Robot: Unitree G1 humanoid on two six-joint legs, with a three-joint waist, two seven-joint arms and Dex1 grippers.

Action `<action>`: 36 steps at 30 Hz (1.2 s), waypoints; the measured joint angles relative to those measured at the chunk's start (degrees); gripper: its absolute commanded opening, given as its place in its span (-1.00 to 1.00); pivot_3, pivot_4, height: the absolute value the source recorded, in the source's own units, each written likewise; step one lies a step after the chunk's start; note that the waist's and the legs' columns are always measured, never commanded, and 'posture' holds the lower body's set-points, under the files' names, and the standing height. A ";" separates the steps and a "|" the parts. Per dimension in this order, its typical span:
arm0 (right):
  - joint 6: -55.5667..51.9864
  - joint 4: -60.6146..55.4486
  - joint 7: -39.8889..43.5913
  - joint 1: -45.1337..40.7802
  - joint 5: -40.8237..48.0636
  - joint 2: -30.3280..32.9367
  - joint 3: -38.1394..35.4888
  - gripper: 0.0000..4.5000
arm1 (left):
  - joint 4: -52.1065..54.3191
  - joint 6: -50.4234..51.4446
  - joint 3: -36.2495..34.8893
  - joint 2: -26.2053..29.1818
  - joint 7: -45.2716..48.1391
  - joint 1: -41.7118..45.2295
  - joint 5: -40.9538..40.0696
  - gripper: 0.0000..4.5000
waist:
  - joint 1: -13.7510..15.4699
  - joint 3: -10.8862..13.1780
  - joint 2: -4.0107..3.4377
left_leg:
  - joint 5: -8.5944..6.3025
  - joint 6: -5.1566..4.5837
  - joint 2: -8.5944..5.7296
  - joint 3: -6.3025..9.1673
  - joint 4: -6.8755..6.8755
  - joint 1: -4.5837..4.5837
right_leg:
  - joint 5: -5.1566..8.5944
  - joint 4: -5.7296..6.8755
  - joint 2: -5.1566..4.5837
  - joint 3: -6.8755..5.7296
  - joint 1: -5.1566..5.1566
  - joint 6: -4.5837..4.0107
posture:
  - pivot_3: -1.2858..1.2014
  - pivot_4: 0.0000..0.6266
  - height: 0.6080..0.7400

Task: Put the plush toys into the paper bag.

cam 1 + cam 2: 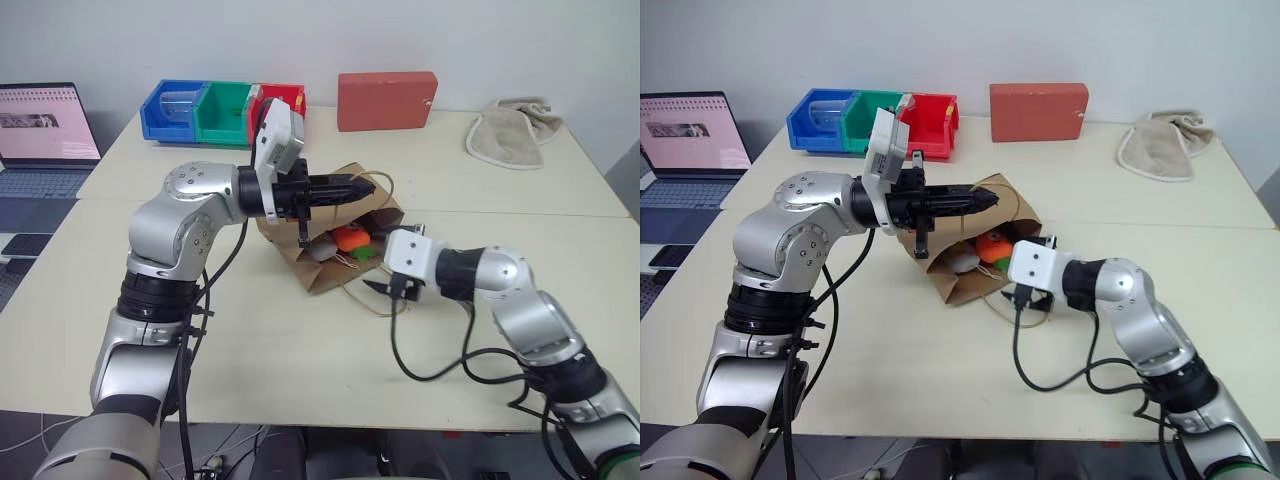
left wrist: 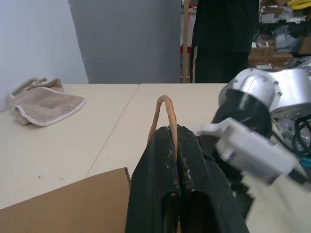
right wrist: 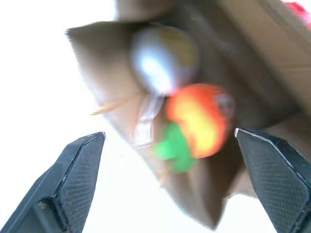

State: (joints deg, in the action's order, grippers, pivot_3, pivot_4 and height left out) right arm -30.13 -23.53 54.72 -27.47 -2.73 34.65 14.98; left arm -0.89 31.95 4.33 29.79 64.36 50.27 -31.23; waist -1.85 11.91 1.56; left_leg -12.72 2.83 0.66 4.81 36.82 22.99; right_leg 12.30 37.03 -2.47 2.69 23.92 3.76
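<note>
two plush toys (image 1: 978, 252) seemingly inside one paper bag (image 1: 958, 280); left end effector (image 2: 170, 145) pinching handle (image 2: 165, 109), right end effector (image 3: 170, 165) spread.

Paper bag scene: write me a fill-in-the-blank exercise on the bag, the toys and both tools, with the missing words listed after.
1. The left tool is shut on the paper bag's cord ____.
2. The orange carrot toy and the white egg toy lie at the bag's open ____.
3. The right tool, just outside the bag, has its fingers ____.
4. The beige towel lies at the table's far ____ corner.

Missing words: handle; mouth; open; right
</note>
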 measured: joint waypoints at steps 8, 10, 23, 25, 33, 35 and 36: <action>-15.71 -7.28 0.63 10.25 14.78 4.75 -13.88 0.99 | -0.40 -0.26 -0.02 0.14 0.49 0.08 0.73 -1.00 | 0.05 0.00 0.01 | 0.00 0.00 0.00 0.00 0.04 -0.07 | 0.01 -0.05 0.00 -0.01 -0.15 -0.01 | 0.03 -0.52 1.00; -16.08 -5.43 -2.43 11.67 14.63 3.44 -13.59 0.99 | -0.36 -0.25 -0.04 0.26 0.89 0.08 0.73 -1.00 | -0.03 0.00 0.01 | 0.00 0.00 0.00 -0.02 0.06 -0.09 | 0.00 -0.05 0.00 0.01 -0.15 0.00 | 0.03 -0.52 1.00; -13.92 11.93 -16.09 7.53 11.79 -9.69 -6.33 0.10 | -0.16 -0.12 -0.03 0.20 1.27 0.09 0.83 -1.00 | -0.37 0.00 -0.01 | 0.00 0.00 0.02 0.01 0.00 -0.08 | -0.02 -0.03 0.02 0.00 -0.10 0.00 | 0.03 -0.52 1.00; -14.02 12.70 -16.23 6.72 11.81 -9.69 -6.32 -0.24 | -0.16 -0.12 -0.02 0.19 1.27 0.09 0.84 -1.00 | -0.35 0.00 -0.01 | 0.00 0.00 0.02 0.00 0.00 -0.07 | -0.02 -0.04 0.02 0.00 -0.11 0.00 | 0.03 -0.52 1.00; -14.35 12.76 -16.97 6.58 12.31 -9.57 -6.74 -0.97 | -0.16 -0.12 -0.03 0.22 1.27 0.09 0.86 -1.00 | -0.34 0.00 -0.01 | 0.00 0.00 0.02 0.01 0.00 -0.08 | -0.02 -0.03 0.02 0.00 -0.11 0.00 | 0.03 -0.52 1.00; -15.33 12.72 -17.19 6.44 13.52 -9.64 -7.71 -0.97 | -0.18 -0.12 -0.03 0.25 1.30 0.10 0.87 -1.00 | -0.34 0.00 -0.01 | 0.00 0.00 0.02 0.01 0.01 -0.07 | -0.02 -0.04 0.02 0.00 -0.11 0.00 | 0.03 -0.52 1.00; -16.17 12.55 -17.06 6.44 14.53 -9.63 -8.57 -0.97 | -0.21 -0.12 -0.04 0.27 1.31 0.12 0.87 -1.00 | -0.32 0.00 -0.01 | 0.00 0.00 0.02 0.01 0.01 -0.07 | -0.02 -0.04 0.02 0.00 -0.11 0.00 | 0.03 -0.52 1.00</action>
State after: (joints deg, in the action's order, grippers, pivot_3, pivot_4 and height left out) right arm -46.30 -10.98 37.66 -21.03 11.80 25.02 6.42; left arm -1.10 31.83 4.29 30.06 65.67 50.40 -30.36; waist -2.17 11.91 1.56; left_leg -12.73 2.83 0.68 4.82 36.83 22.92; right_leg 12.28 36.99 -2.44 2.69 23.81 3.76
